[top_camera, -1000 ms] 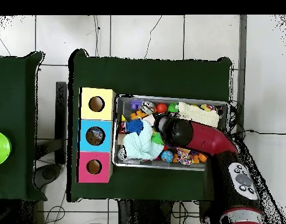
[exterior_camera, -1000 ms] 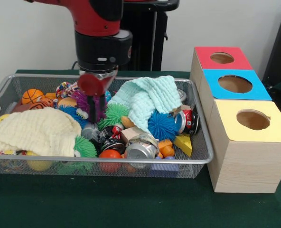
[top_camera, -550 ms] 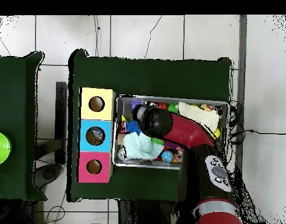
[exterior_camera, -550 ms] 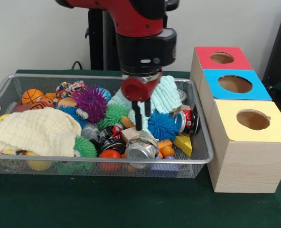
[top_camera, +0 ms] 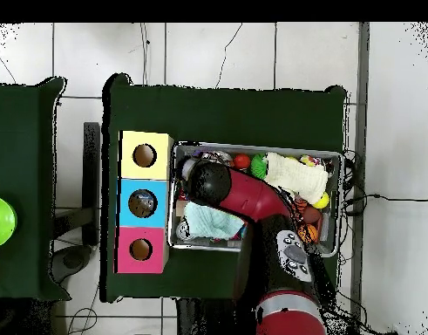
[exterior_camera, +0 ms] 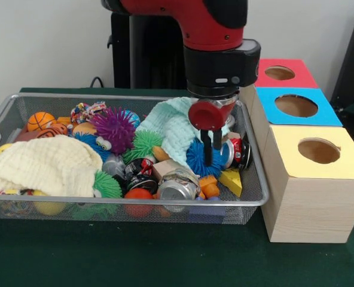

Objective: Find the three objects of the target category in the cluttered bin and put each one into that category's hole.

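Note:
My gripper (exterior_camera: 211, 153) hangs in the right part of the wire bin (exterior_camera: 129, 206), its two dark fingers apart and holding nothing. The tips are just in front of a blue spiky ball (exterior_camera: 198, 160). A crushed can (exterior_camera: 237, 152) lies to its right and a silver can (exterior_camera: 176, 185) to its lower left. A mint cloth (exterior_camera: 177, 125) is draped behind the gripper. Purple (exterior_camera: 113, 128) and green (exterior_camera: 144, 145) spiky balls sit left of it. In the overhead view the arm's head (top_camera: 208, 181) hides the gripper.
Three boxes with round holes stand beside the bin: red (exterior_camera: 278, 73), blue (exterior_camera: 295, 106), yellow (exterior_camera: 318, 150). A cream cloth (exterior_camera: 45, 164) covers the bin's left part. An orange ball (exterior_camera: 40, 119), a yellow wedge (exterior_camera: 231, 181) and several other toys fill the bin.
The arm has swept across the bin from over the purple spiky ball to the blue spiky ball near the boxes. The purple ball is uncovered again. Nothing was picked up.

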{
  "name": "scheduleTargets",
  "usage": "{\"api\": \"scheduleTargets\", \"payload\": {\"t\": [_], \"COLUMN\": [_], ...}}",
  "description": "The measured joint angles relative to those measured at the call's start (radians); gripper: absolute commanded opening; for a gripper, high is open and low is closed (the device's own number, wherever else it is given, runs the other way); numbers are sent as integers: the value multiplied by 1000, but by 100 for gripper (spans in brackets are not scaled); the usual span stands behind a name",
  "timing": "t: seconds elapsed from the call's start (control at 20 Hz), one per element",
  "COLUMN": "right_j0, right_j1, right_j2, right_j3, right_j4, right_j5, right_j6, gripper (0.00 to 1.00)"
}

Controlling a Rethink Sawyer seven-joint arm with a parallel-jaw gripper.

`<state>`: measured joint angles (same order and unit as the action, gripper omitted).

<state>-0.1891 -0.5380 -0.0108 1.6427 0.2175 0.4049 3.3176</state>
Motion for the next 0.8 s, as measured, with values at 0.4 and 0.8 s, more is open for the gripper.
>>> {"api": "scheduleTargets", "payload": {"t": [0.4, 0.8], "right_j0": [98, 118], "right_j1": [23, 34], "right_j2": [-115, -223], "right_j3": [18, 44], "right_j4": [-18, -36], "right_j5": [-5, -5], "right_j6": [0, 0], "gripper": [100, 100]}}
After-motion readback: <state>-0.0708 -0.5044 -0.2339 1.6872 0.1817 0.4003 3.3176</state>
